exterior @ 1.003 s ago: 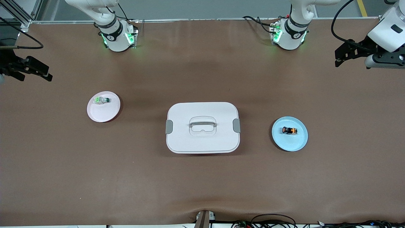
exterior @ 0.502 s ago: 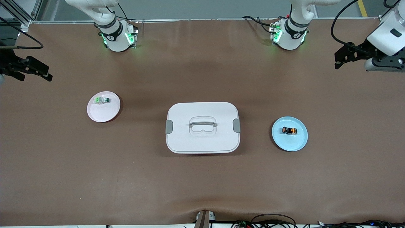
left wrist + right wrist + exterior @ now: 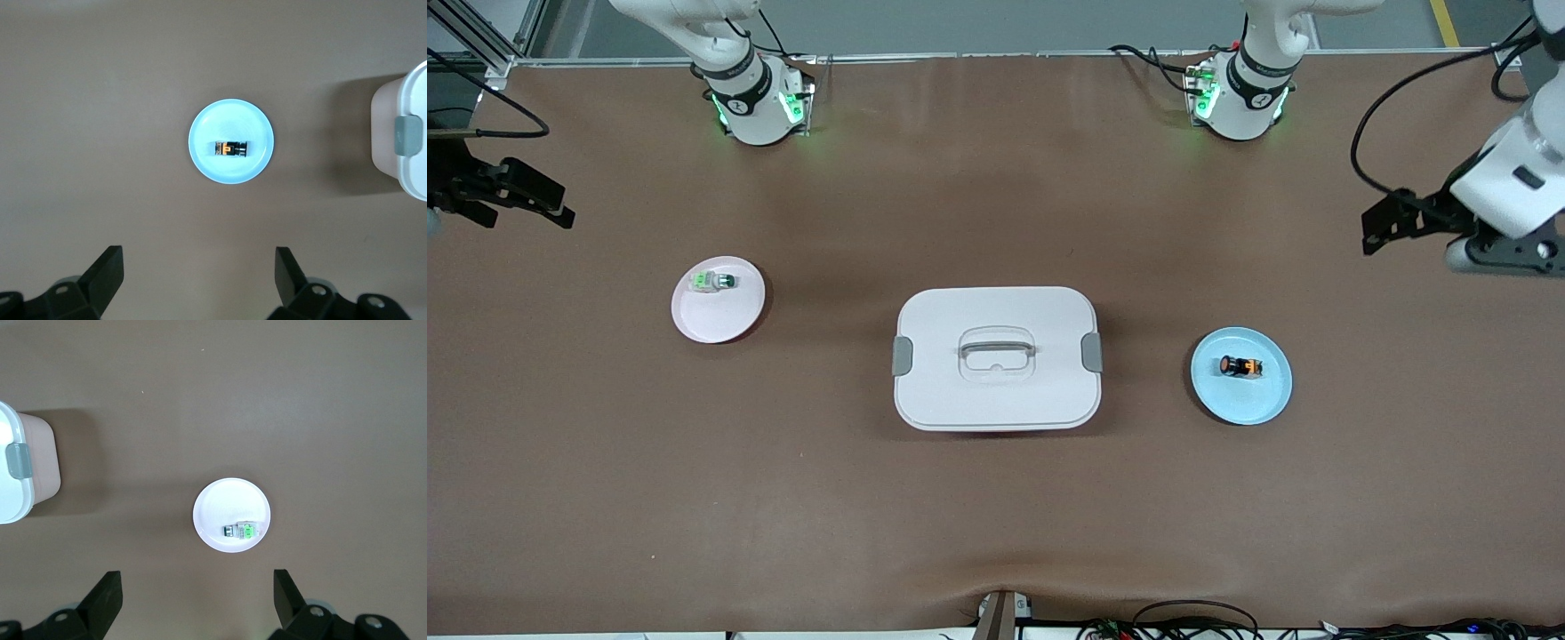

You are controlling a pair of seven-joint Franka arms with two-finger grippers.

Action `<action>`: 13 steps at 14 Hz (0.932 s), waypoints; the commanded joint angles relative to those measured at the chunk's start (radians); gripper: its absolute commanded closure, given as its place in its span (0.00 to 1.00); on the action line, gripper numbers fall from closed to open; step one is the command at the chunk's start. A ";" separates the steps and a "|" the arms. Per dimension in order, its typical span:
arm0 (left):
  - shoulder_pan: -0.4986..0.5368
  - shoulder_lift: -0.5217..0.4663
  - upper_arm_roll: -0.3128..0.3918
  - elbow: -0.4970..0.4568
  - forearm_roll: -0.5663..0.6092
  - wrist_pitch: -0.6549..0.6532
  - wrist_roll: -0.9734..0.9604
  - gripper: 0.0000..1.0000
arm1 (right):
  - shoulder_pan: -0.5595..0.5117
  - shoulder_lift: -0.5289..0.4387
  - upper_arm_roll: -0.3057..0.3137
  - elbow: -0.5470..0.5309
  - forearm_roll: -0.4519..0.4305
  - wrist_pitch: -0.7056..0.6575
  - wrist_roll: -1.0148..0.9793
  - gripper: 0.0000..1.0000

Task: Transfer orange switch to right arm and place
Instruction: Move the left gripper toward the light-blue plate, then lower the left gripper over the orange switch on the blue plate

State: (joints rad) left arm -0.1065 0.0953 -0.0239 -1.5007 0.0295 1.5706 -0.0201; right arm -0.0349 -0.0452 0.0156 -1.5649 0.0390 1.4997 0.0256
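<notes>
The orange switch (image 3: 1240, 365) (image 3: 231, 149) lies on its side on a light blue plate (image 3: 1263, 404) (image 3: 231, 113) toward the left arm's end of the table. My left gripper (image 3: 1376, 229) (image 3: 199, 257) hangs open and empty over bare table near that end, apart from the plate. At the right arm's end, my right gripper (image 3: 562, 206) (image 3: 198, 580) waits above the table edge, also open and empty.
A white lidded box (image 3: 996, 391) (image 3: 407, 133) (image 3: 20, 493) with grey clips and a handle stands mid-table. A white-and-green switch (image 3: 713, 282) (image 3: 240, 531) rests on a pink plate (image 3: 720, 320) (image 3: 231, 500) toward the right arm's end.
The left arm has swung so that its gripper hangs closer to the blue plate. The right arm, both switches and the box have not moved.
</notes>
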 commanded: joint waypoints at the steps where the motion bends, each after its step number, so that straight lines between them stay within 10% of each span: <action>1: -0.016 0.066 -0.010 -0.007 -0.002 0.029 -0.017 0.00 | -0.008 -0.016 0.004 -0.012 0.007 -0.004 0.008 0.00; 13: -0.001 0.119 -0.011 -0.423 -0.002 0.564 0.005 0.00 | -0.008 -0.016 0.004 -0.012 0.007 -0.004 0.008 0.00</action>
State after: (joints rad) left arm -0.1100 0.2195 -0.0347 -1.8634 0.0290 2.0601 -0.0210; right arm -0.0349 -0.0452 0.0156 -1.5655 0.0390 1.4997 0.0256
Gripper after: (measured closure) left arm 0.000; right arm 0.000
